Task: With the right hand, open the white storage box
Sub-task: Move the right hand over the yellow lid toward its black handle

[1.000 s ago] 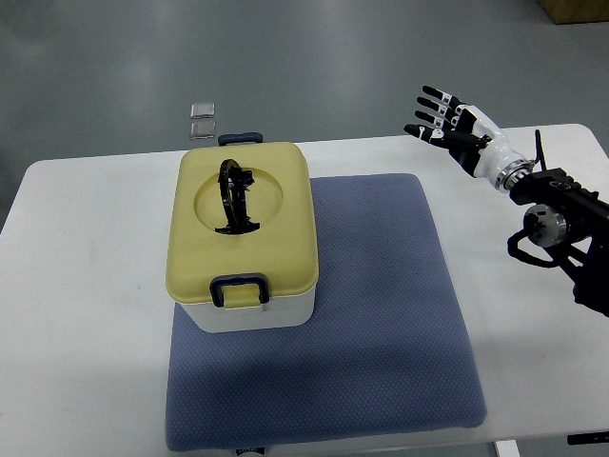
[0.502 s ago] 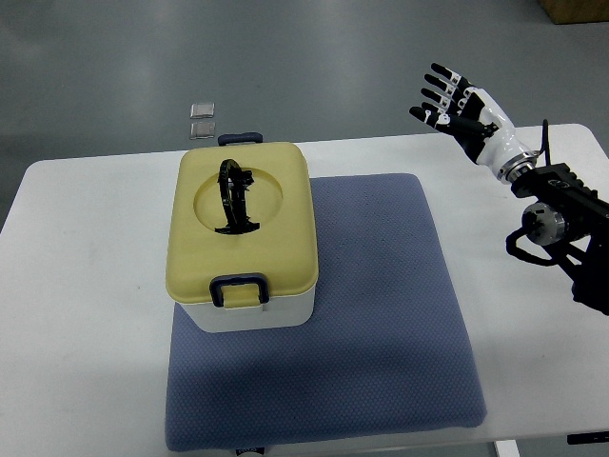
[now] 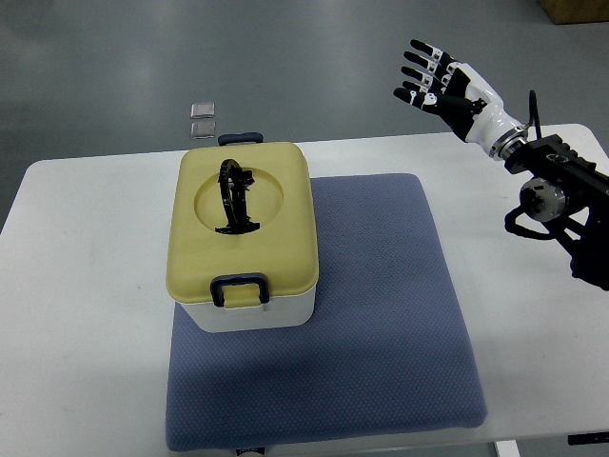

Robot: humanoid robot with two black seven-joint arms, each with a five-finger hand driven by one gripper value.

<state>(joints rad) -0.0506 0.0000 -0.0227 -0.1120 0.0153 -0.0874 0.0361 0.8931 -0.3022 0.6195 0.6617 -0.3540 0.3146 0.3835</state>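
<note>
My right hand point(image 3: 447, 86) hovers with fingers spread wide, well right of and beyond the lidded white storage box point(image 3: 245, 243), which sits on the blue mat point(image 3: 381, 324); no legible writing anywhere.

One steep overhead view from the robot's side takes in the whole table point(image 3: 86, 286), the robot hand point(image 3: 440, 86) probably above its far right edge.
</note>
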